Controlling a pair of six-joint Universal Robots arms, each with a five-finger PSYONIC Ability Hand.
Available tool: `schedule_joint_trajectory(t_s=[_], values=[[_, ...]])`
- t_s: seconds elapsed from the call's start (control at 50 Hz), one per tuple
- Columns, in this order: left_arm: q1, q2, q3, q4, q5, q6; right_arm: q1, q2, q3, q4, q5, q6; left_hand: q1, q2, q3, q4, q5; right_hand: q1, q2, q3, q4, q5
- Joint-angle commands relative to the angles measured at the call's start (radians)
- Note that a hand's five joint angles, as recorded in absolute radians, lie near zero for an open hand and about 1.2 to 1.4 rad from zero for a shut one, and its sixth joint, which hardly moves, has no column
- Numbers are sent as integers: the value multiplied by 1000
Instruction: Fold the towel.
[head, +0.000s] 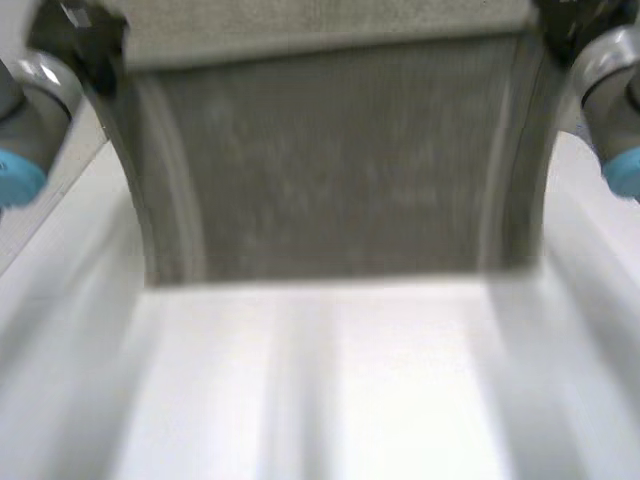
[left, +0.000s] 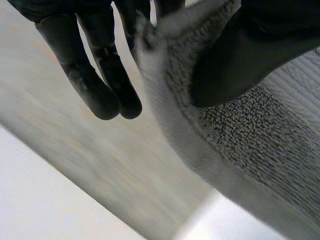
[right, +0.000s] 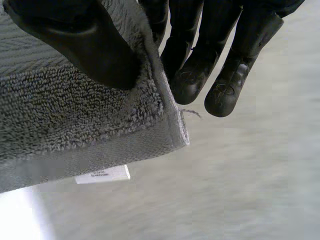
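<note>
Towel (head: 330, 170), spanning the upper frame, is corner-pinched by left robot hand (left: 240, 55) and right robot hand (right: 75, 40); I must move both level.

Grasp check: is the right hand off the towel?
No, the right hand pinches the towel at its corner under the thumb.

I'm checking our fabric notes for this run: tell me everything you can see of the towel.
The towel is grey terry with looped pile, a flat woven band along its edges and a small white label near one corner. It is held spread between both hands over the white table. The left hand pinches one corner under its thumb; the right hand pinches the labelled corner likewise. Its sides bow inward.
</note>
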Motion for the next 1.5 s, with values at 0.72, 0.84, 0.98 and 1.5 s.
schedule_joint_trajectory(t_s=[0.72,0.84,0.98,1.5], values=[[88,118,-836,366,150,-20,-8,-79,554,11,-195,181,-58,-127,-155,-131,-274,64,53,57,52,47],[100,312,-953,371,219,-28,-57,-258,591,38,-192,190,-58,-127,-155,-131,-274,64,53,57,52,47],[192,501,-987,354,234,-40,-95,-426,596,224,-206,183,-58,-127,-155,-131,-274,64,53,57,52,47],[66,-50,-576,233,113,61,-85,69,329,242,-189,80,-58,-127,-155,-131,-274,64,53,57,52,47]])
